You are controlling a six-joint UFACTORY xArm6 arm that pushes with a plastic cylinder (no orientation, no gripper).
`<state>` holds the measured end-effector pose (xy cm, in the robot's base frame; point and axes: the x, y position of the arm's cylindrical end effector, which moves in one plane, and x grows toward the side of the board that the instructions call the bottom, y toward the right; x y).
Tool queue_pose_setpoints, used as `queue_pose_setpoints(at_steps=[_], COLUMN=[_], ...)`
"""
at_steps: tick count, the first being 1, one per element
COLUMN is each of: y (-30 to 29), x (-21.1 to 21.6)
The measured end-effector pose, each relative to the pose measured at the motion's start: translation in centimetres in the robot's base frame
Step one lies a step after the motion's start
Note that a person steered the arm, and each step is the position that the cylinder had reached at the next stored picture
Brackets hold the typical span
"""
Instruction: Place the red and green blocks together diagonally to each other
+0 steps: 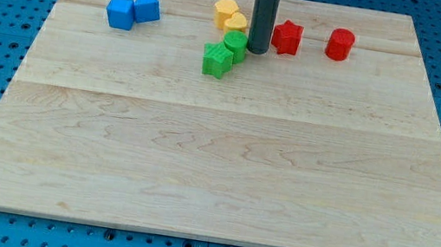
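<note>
My tip (256, 52) sits near the view's top centre. It is a bare rod end effector with nothing to open or close, down on the worktop (223, 168). It stands between the green pair and the red star block (287, 37), just beside the upper green block (235, 45) and a little apart from the star. The lower green block (218, 60) touches its partner diagonally.

The red cylinder (340, 44) lies further toward the view's right. Two yellow blocks (230, 16) sit just above the greens; the blue pair (133, 11) is well apart.

My judgement: circle round to the star's right side and push leftward slowly, aiming off-centre so it lands corner-to-corner with the upper green. The risk is nudging the yellows.
</note>
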<state>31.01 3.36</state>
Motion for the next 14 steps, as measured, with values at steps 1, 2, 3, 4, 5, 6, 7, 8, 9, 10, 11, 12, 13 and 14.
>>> queue_pose_setpoints(at_steps=[1,2,3,4,5,6,7,8,9,10,11,12,13,14], y=[3.3,7.6,9.5,9.8,10.1,10.1,9.4,5.7,1.5,-0.2,-4.2,-6.6,-6.6,-9.5], x=[-1.3,-1.9,-0.5,2.1,2.1,2.1,3.0,2.8,0.5,-1.9,2.7,7.3,7.3,3.2])
